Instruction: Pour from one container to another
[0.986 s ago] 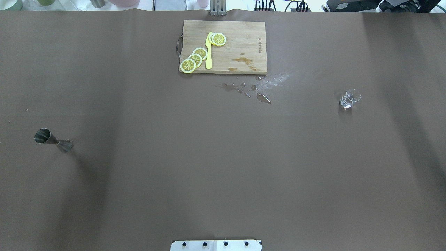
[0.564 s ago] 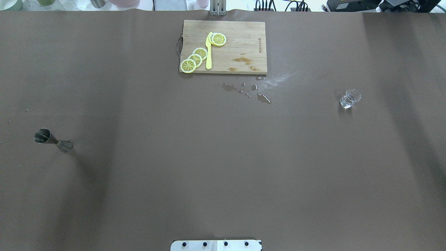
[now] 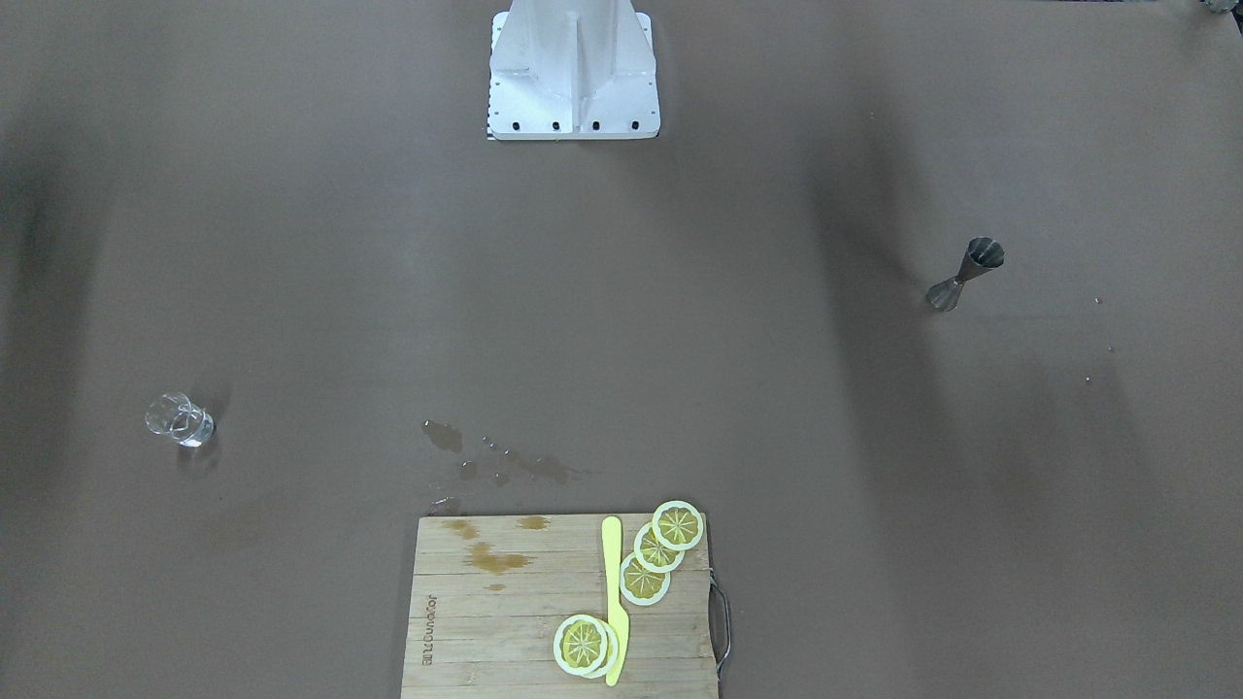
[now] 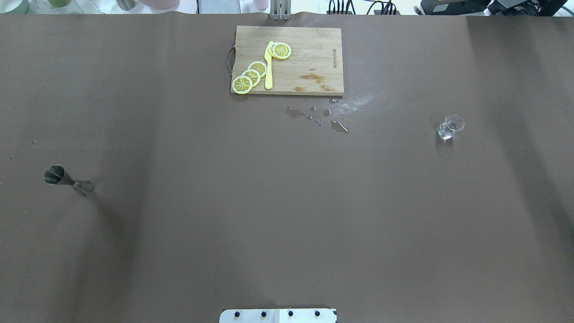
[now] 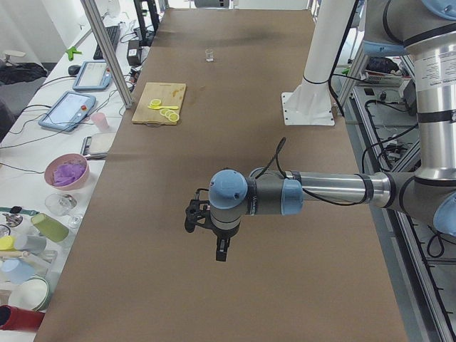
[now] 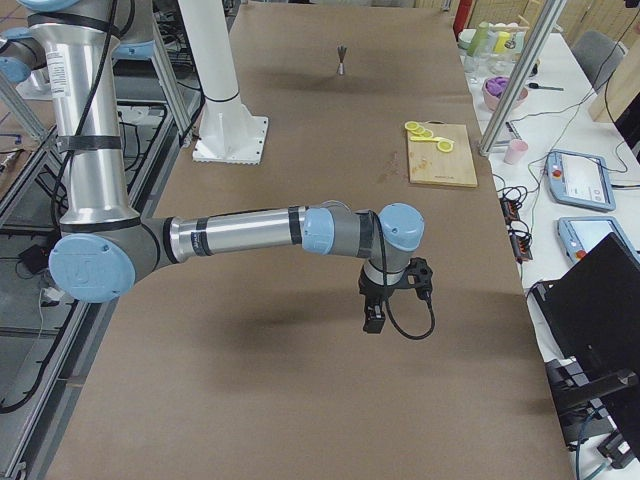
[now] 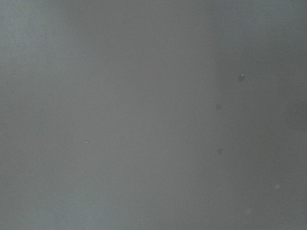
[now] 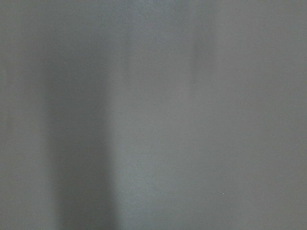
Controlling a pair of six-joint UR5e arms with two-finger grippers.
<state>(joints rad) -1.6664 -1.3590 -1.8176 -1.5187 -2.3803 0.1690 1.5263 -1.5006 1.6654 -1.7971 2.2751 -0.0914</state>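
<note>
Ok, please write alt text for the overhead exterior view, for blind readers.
Brown table from above: a metal jigger at left, a clear glass at right. At the far edge, a wooden board holds lemon slices and a yellow knife; spilled liquid lies beside it.

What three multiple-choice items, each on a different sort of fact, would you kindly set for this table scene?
1. The knife on the cutting board is: A red; B yellow; C black.
2. The table on the robot's side of the cutting board is: A dry; B wet with spilled liquid; C stacked with plates.
3. The jigger stands: A on the cutting board; B in the spilled liquid; C alone on the robot's left side.
Answers: 1 B, it shows bright yellow; 2 B, puddles and drops lie there; 3 C, overhead it stands far left, nothing near.
</note>
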